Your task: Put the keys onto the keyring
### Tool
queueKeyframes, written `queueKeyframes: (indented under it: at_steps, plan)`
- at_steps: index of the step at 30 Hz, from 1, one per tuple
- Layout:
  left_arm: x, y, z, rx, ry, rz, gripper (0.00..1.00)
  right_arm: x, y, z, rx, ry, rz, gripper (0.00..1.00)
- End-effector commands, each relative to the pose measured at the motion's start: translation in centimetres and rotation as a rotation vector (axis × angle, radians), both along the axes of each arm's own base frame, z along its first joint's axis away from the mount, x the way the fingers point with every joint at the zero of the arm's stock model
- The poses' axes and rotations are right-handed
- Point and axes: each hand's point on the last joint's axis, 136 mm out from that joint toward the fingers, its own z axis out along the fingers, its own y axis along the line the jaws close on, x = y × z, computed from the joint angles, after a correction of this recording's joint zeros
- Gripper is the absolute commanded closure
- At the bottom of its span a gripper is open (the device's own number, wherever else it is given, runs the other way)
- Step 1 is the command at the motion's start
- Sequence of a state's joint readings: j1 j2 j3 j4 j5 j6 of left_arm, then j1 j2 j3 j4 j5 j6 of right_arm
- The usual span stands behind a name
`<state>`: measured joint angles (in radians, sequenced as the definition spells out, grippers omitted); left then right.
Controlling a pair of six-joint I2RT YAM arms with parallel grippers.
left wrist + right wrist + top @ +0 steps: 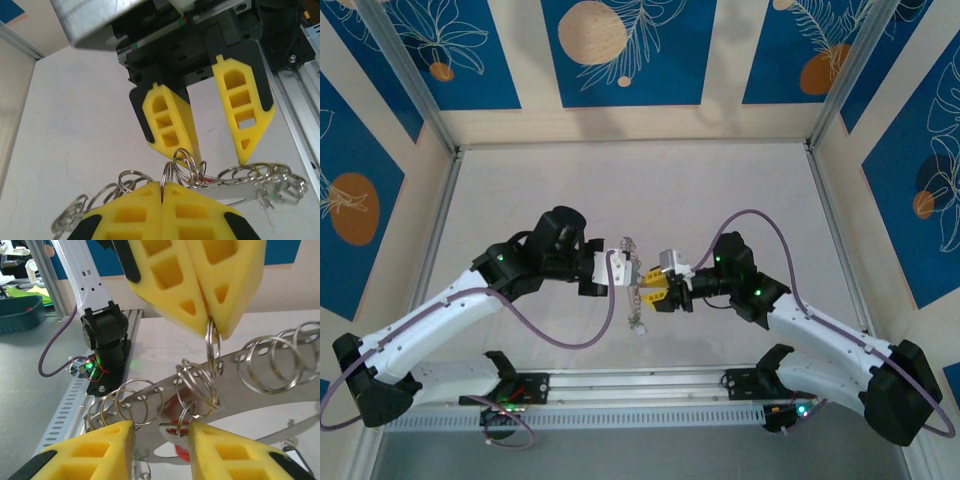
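My left gripper (162, 186) is shut on a thin silvery keyring (169, 175), pinching its edge above mid-table. That ring hangs from a perforated metal strip (260, 375) with several more split rings. A key with a red tag (181, 423) dangles from a small ring under the strip. My right gripper (161, 427) is open, its jaws on either side of that key and small ring; the right finger (220, 450) is close against the ring. In the top view the left gripper (638, 275) and the right gripper (656, 296) meet tip to tip.
The strip's end with more rings (637, 322) hangs down toward the table (640, 190). The arms' mounting rail (640, 385) runs along the near edge. Framed walls (448, 150) enclose the table on the left, right and back.
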<state>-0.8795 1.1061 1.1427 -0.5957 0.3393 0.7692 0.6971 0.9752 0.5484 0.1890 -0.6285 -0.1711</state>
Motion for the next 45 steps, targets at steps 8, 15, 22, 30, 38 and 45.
queueKeyframes:
  at_steps: [8, 15, 22, 30, 38, 45]
  plan:
    - [-0.2, -0.7, 1.2, -0.050, -0.027, -0.022, 1.00, -0.2, 0.2, 2.4, 0.064, -0.052, 0.018, 0.54]
    - [-0.1, -0.9, 1.3, -0.054, -0.027, -0.025, 1.00, 0.0, 0.2, 2.5, 0.075, -0.050, 0.006, 0.49]
    - [0.5, -0.9, 0.9, -0.040, -0.027, 0.006, 1.00, -0.4, 0.1, 3.3, 0.108, -0.044, 0.013, 0.60]
    - [1.2, -1.0, 0.9, -0.042, -0.031, 0.042, 1.00, -0.4, 0.2, 2.4, 0.084, -0.025, 0.017, 0.70]
    - [1.5, -0.8, 0.6, -0.027, -0.039, 0.056, 1.00, -0.9, -0.3, 1.3, 0.032, -0.064, 0.028, 0.71]
    - [1.5, -0.9, 0.4, -0.027, -0.031, 0.053, 1.00, 0.1, 0.1, 1.2, 0.008, -0.109, -0.044, 0.61]
